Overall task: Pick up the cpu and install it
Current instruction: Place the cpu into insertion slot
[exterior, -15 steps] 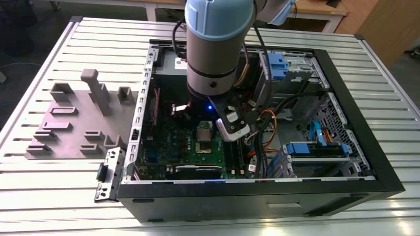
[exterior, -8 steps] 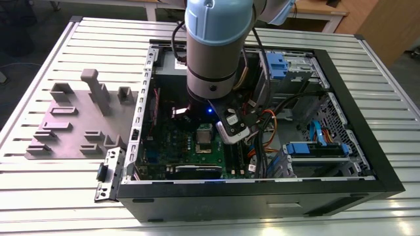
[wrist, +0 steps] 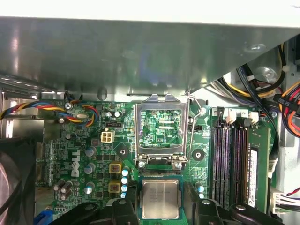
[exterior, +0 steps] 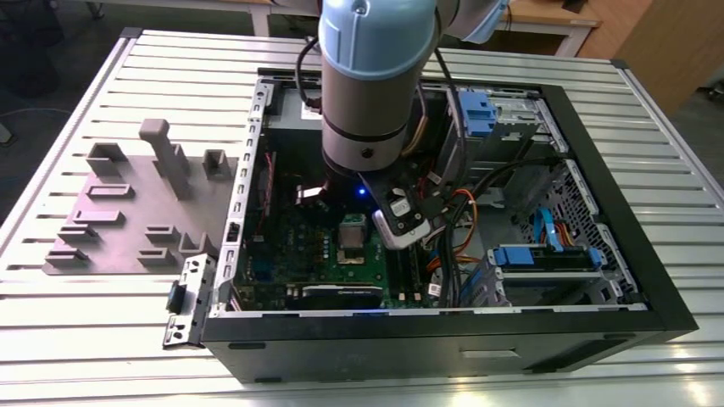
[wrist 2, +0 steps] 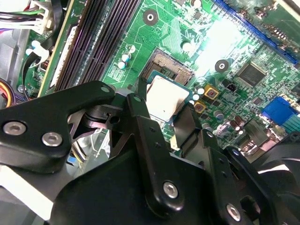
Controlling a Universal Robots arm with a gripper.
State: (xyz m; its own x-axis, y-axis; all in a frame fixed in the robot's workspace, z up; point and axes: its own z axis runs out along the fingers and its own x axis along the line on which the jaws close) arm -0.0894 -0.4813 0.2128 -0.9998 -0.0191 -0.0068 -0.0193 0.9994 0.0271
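Above the motherboard (wrist: 56,150), the cpu (wrist 2: 164,99) is held by two opposite edges between the closed-in fingers (wrist 2: 140,117) of the gripper (wrist 2: 165,112), partly over the open socket (wrist 2: 169,65). In the first wrist view the socket frame (wrist: 161,129) is seen swung up; in the exterior view the arm (exterior: 374,76) is seen reaching into the computer case (exterior: 339,356).

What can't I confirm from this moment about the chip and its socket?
- Whether the cpu touches the socket: the second wrist view's angle does not settle it.
- Middle of the motherboard in the exterior view: blocked by the arm.
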